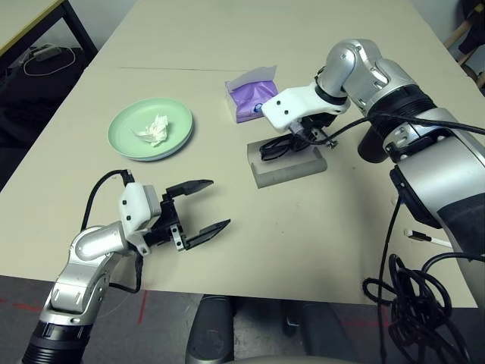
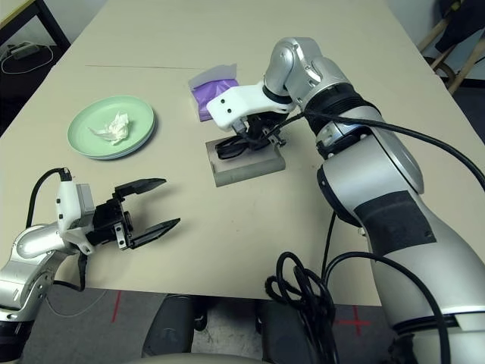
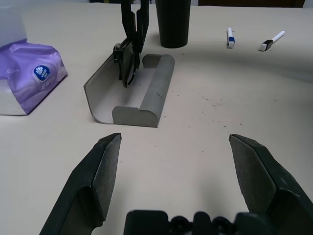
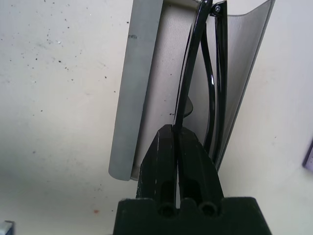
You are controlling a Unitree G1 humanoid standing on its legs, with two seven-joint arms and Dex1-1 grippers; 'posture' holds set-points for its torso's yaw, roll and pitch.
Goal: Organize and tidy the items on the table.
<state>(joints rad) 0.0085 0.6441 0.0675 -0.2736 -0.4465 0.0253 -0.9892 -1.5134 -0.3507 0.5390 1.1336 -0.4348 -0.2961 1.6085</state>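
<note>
One item is mid-stow — the right gripper [image 4: 177, 142], clamped on the black sunglasses [image 4: 205, 83], holds them over the open grey glasses case [image 1: 286, 165] on the table [image 1: 303, 227]. Left gripper [image 1: 203, 206] hovers wide open, empty. Tissue wad [image 1: 154, 129] sits on the mint-green plate [image 1: 150, 129]; pens [image 3: 247, 40], black cup [image 3: 173, 22] and purple tissue pack [image 1: 251, 97] seem unsorted.

On desk [image 1: 227, 45]: 1 mint plate [image 1: 151, 129], 1 tissue wad [image 1: 154, 130], 1 purple tissue pack [image 1: 250, 95], 1 grey case [image 1: 286, 163], 1 pr sunglasses [image 1: 279, 146], 1 black cup [image 3: 173, 22], 2 pens [image 3: 230, 37] [image 3: 272, 40].

Glossy black plastic sunglasses [image 4: 210, 73], matt grey glasses case [image 3: 146, 95]
</note>
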